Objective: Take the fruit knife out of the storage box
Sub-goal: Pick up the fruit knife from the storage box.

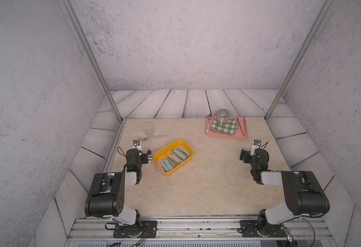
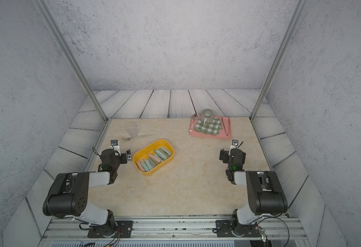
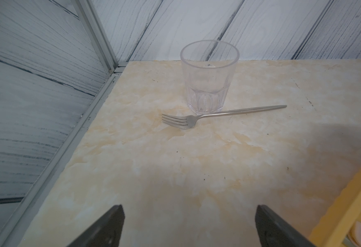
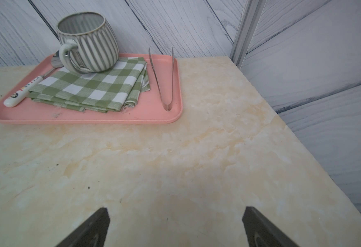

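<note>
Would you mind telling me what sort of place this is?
Likely a staged robot test cell dressed as a kitchen counter: printed wall panels on aluminium posts, robot arms bolted to a rail, and tableware like the pink tray and glass.

Left wrist view cuts off the storage box (image 3: 344,205) — only one corner shows.

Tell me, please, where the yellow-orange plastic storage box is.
In both top views the storage box sits left of centre beside the left end effector, near the silver fork.
</note>
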{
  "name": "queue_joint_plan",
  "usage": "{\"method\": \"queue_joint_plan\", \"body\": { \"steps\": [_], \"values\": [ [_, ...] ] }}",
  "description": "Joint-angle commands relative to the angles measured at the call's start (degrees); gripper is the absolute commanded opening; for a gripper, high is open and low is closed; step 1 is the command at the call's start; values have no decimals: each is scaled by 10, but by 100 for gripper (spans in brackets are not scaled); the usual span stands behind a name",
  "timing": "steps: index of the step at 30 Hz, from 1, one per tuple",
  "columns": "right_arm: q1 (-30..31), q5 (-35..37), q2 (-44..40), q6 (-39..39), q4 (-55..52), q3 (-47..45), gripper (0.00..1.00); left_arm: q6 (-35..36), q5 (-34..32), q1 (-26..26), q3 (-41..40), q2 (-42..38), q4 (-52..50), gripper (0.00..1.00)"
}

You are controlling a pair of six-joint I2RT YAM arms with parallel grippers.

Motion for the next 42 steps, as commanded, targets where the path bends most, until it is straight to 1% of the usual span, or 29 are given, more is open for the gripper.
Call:
{"method": "queue_joint_plan", "body": {
  "steps": [1, 36, 38, 39, 42],
  "values": [
    [1, -5, 2, -2, -2, 7, 99, 3, 5, 3, 12, 1, -5, 99],
    [1, -6, 1, -2, 3, 5, 99, 3, 8, 2, 10, -1, -1, 99],
    [1, 3, -12, 2, -36, 20, 99, 9, 11, -2, 15, -11, -6, 99],
    [1, 6, -22, 6, -68, 34, 99, 11, 2, -4, 20, -21, -20, 99],
    [1, 9, -44, 5, -143, 69, 99, 7, -13, -9, 51, -63, -116, 99]
  ]
}}
